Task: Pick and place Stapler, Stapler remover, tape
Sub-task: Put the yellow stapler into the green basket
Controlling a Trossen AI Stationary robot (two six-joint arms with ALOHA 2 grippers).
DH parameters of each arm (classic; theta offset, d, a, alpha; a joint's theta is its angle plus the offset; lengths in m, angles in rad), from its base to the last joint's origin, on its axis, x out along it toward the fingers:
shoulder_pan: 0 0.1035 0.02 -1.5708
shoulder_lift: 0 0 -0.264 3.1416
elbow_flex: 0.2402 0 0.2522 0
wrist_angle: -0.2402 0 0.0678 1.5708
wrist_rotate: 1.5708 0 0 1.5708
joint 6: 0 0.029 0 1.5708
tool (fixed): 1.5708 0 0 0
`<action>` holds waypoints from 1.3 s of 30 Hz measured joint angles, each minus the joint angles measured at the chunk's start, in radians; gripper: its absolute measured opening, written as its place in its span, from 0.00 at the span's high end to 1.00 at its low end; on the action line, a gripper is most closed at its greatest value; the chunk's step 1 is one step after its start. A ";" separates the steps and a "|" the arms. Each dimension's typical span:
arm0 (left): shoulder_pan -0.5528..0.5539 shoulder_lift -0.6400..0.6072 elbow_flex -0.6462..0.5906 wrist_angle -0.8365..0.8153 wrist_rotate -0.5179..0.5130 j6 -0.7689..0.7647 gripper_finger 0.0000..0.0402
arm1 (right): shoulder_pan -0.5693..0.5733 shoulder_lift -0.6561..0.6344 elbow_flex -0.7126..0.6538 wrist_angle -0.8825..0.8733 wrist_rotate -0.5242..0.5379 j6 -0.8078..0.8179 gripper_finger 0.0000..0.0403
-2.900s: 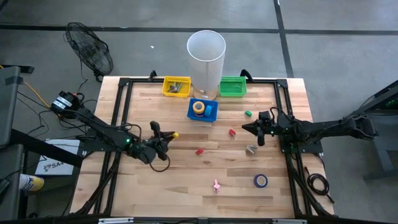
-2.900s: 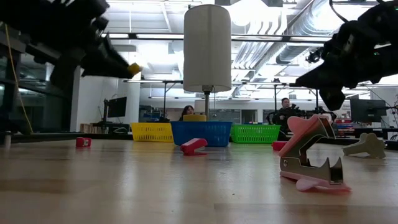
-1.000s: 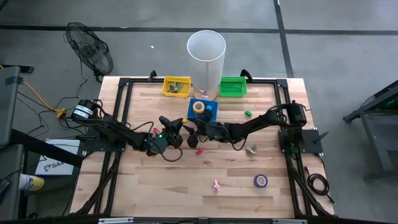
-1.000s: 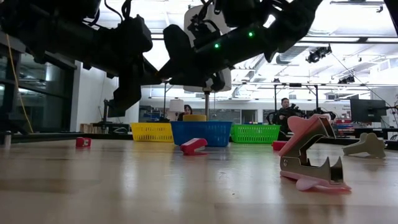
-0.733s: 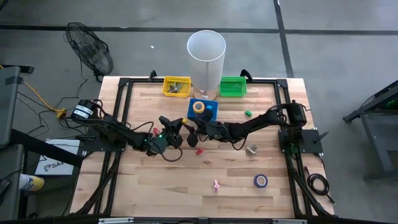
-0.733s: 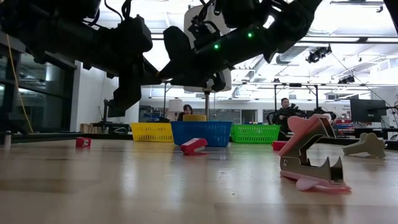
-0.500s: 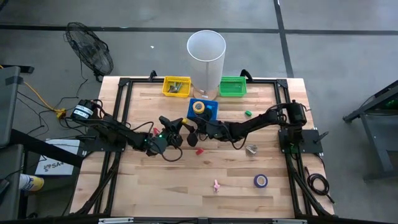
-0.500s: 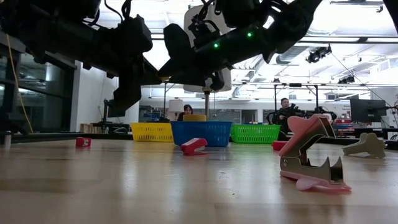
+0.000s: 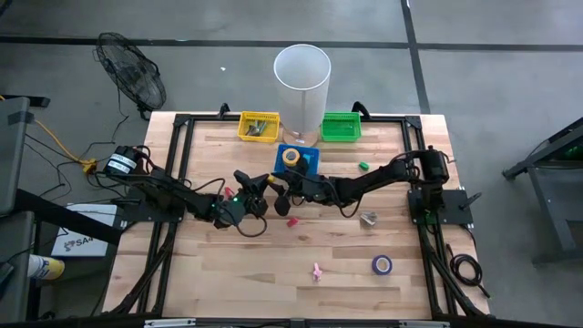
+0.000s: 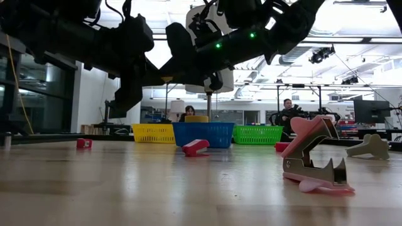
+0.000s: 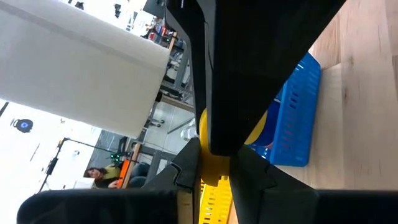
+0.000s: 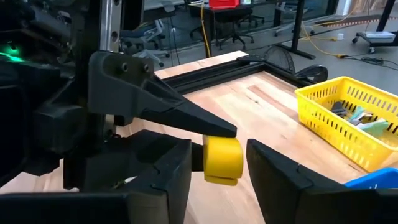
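Above the middle of the table the two arms meet: the left gripper reaches in from nine o'clock and the right gripper from three o'clock, tips almost touching, just at eight o'clock of the blue basket. In the right wrist view a small yellow stapler sits pinched at the tip of the left arm's dark fingers, its free end lying between the right claw's own two fingers, which stand spread on either side of it and do not press it — left claw closed on the piece, right claw open around it. A roll of yellow tape rests in the blue basket. A red stapler lies on the wood just at five o'clock of the meeting point. Toward four o'clock sit a grey staple remover and a blue tape roll; a pink staple remover lies near six o'clock. At twelve o'clock stand the yellow basket and green basket.
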 joint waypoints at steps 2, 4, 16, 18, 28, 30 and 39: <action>0.000 0.000 0.000 0.000 0.000 0.000 0.88 | 0.000 0.000 0.000 0.000 0.000 0.000 0.66; 0.000 0.000 0.000 0.000 0.000 0.000 0.88 | 0.000 0.000 0.000 -0.001 0.000 0.000 0.67; 0.000 0.000 0.000 0.000 -0.004 0.000 0.88 | 0.000 -0.001 0.000 -0.001 0.004 -0.011 0.82; 0.000 0.000 0.000 0.000 -0.004 0.000 0.88 | -0.001 -0.001 0.000 -0.001 0.005 -0.012 0.83; 0.000 0.000 -0.001 0.000 -0.006 0.000 0.88 | -0.008 -0.001 0.000 -0.004 -0.027 -0.014 0.84; 0.000 0.000 -0.001 -0.001 -0.005 0.000 0.88 | -0.008 -0.001 0.000 -0.007 -0.028 -0.015 0.84; 0.000 0.000 -0.001 -0.001 -0.003 -0.003 0.84 | -0.007 -0.002 0.000 -0.011 -0.035 -0.018 0.84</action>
